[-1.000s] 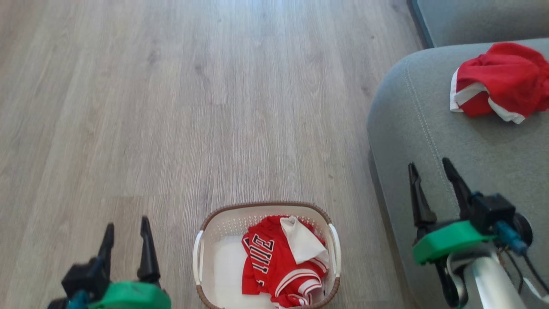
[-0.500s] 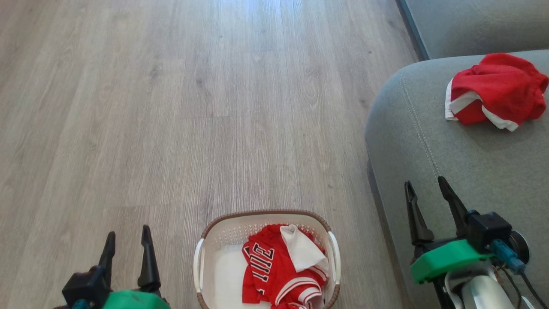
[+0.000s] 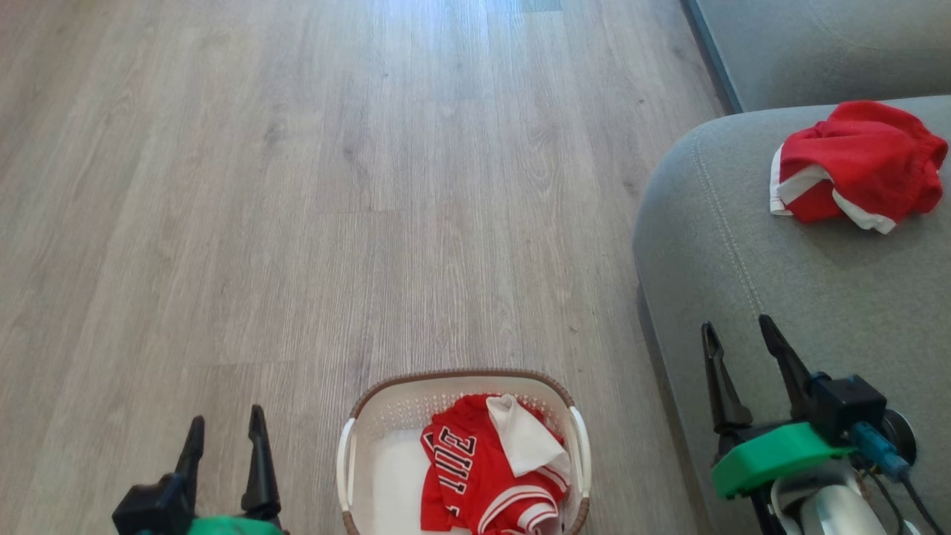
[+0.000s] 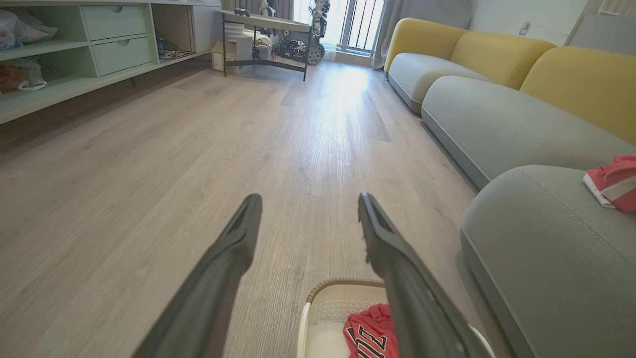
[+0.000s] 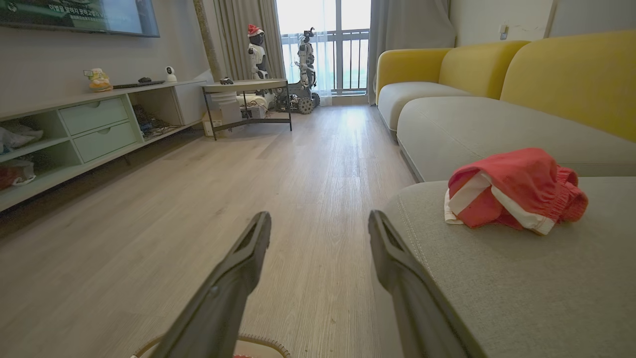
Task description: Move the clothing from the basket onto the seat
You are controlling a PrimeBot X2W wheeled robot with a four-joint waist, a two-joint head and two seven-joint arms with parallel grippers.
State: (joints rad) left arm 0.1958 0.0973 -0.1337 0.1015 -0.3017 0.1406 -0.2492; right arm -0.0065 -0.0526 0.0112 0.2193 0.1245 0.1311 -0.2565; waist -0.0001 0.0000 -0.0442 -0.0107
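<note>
- The left gripper (image 3: pixel 226 420) hangs empty with its fingers apart, well above the floor (image 3: pixel 371 186). The basket (image 3: pixel 461 374) stands on the floor just to its right, within easy reach of this arm.
- The lettered red garment (image 3: pixel 475 475) lies crumpled in the basket's far-right half, with a white fold turned up on top.
- The right gripper (image 3: pixel 735 327) is also empty and spread, above the near edge of the seat (image 3: pixel 817 297).
- Another red garment (image 3: pixel 854 160) rests bunched on the seat, well ahead and right of the right gripper, so the task looks about half done.
- The upturned fold probably offers the easiest pinch.
</note>
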